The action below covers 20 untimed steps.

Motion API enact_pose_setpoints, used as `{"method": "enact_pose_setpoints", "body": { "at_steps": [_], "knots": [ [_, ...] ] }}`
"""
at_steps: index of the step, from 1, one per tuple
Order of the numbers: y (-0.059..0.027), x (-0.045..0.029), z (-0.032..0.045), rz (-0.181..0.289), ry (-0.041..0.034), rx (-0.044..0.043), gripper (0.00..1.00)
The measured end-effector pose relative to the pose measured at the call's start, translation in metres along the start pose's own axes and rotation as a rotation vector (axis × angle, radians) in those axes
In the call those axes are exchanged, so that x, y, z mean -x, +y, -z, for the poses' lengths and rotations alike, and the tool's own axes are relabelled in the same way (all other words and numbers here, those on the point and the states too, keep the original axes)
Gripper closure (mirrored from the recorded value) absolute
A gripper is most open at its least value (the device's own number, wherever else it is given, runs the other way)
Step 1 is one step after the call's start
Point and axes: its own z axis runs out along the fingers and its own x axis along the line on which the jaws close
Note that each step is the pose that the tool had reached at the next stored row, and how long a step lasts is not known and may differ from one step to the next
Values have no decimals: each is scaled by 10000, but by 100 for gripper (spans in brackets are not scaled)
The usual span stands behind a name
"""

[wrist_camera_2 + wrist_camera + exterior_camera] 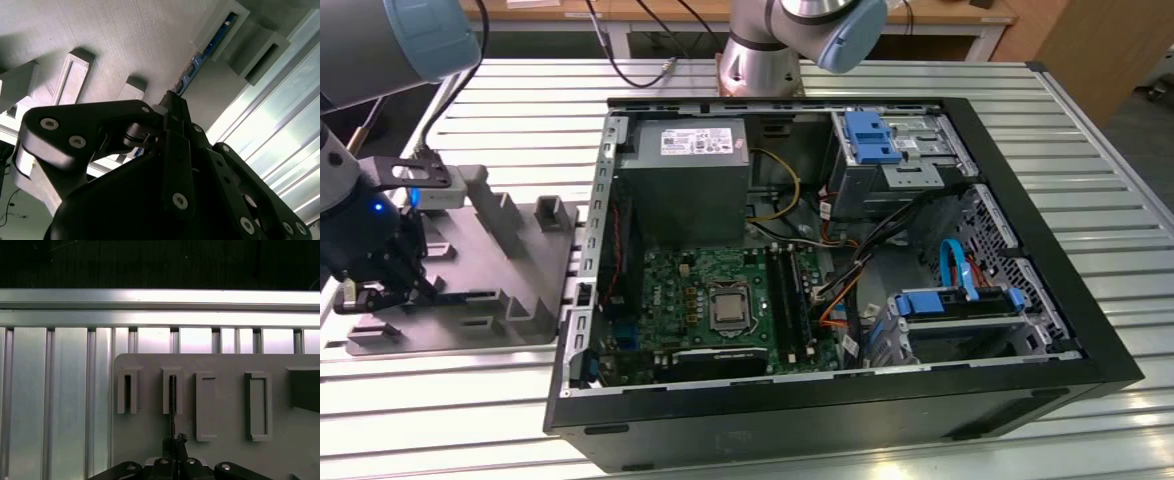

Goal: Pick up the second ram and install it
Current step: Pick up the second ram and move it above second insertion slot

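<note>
- Claw [387, 296]: you find it at the exterior view's far left, low over the grey holder. In both wrist views its fingers [173, 442] stand narrow, pinched onto the edge of the ram stick.
- Ram stick [207, 47]: a thin blue-green board standing on edge in one slot of the holder. One end sits in the slot, the middle between the claw's fingertips [172, 102]. In the first wrist view you see it edge-on as a dark strip [172, 400].
- Grey holder [507, 270]: a flat plate with raised slotted blocks, lying on the slatted metal table [547, 90], just beside the case wall.
- Computer case [1107, 370]: black, lying on its side with the panel off, right of the holder in the exterior view.
- Power supply [680, 170]: a grey box in the case's far left corner.
- Motherboard [680, 290]: green, nearer than the power supply, with the processor socket [727, 310] on it.
- Memory slots [787, 290]: long and dark, just right of the socket; you cannot tell what sits in them.
- Blue drive caddy [870, 135]: at the far right of the case.
- Blue bracket [954, 300]: near right, on a metal cage.
</note>
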Motion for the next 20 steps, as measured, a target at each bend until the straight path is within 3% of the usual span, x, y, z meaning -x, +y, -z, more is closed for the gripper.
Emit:
{"method": "enact_pose_setpoints", "body": {
  "at_steps": [20],
  "knots": [
    [1, 1, 21, -1, 3, 0, 88]
  ]
}}
